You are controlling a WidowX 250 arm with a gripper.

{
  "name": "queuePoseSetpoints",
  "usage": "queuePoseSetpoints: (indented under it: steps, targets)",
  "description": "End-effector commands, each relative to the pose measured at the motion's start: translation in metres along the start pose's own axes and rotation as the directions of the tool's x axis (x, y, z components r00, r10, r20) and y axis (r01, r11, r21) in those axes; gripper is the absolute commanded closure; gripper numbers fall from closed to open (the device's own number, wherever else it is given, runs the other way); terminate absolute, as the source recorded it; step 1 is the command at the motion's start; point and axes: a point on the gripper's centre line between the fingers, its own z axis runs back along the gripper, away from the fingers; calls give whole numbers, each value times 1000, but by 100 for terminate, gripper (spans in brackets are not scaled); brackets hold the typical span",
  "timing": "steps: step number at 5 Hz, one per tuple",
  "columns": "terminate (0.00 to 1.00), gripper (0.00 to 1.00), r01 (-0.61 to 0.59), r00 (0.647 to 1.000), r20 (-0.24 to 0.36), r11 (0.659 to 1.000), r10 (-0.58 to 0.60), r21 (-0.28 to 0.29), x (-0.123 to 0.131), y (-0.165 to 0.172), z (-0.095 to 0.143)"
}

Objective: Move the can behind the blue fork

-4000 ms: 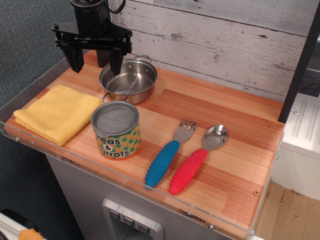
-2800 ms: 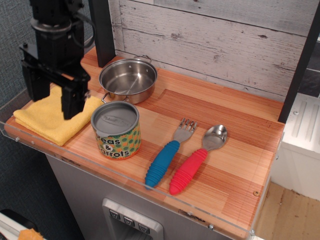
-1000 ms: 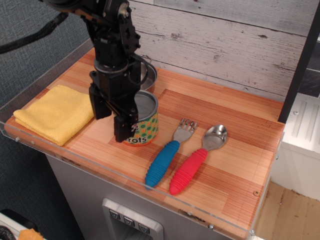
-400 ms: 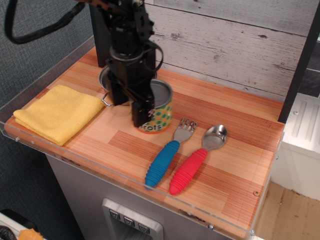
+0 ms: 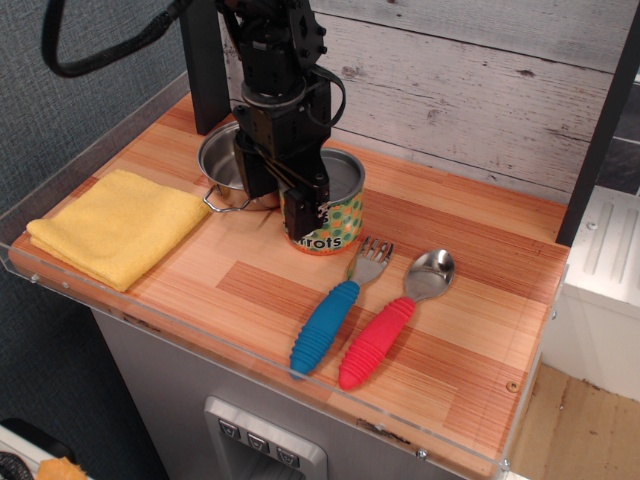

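In the only view, observation.image, the black gripper (image 5: 283,190) is open and pushing against the can (image 5: 335,212), one finger down its front left side, the other in view to the left. The can sits upright, or nearly so, just behind the tines of the blue fork (image 5: 333,310); whether its base touches the wooden tabletop (image 5: 450,330) cannot be told. A red-handled spoon (image 5: 391,325) lies just right of the fork. A steel pot (image 5: 222,160) stands behind the gripper, and a yellow cloth (image 5: 110,225) lies at the left.
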Motion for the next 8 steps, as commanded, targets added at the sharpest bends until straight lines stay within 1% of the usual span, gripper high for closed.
queuePoseSetpoints:
  steps: [1, 3, 4, 5, 6, 7, 8]
  targets:
    - [0, 0, 17, 997, 70, 999, -21, 49, 34, 5, 14]
    - [0, 0, 19, 996, 91, 999, -22, 39, 55, 1, 8]
    - [0, 0, 30, 992, 121, 999, -34, 36, 65, -3, 9]
    - [0, 0, 37, 990, 136, 999, -42, 37, 74, -7, 13]
    - [0, 0, 43, 987, 155, 999, -47, 26, 84, -11, 16]
    - [0, 0, 65, 985, 160, 998, -67, 19, 92, -18, 14]
    - [0, 0, 69, 983, 168, 998, -70, 12, 93, -21, 17]
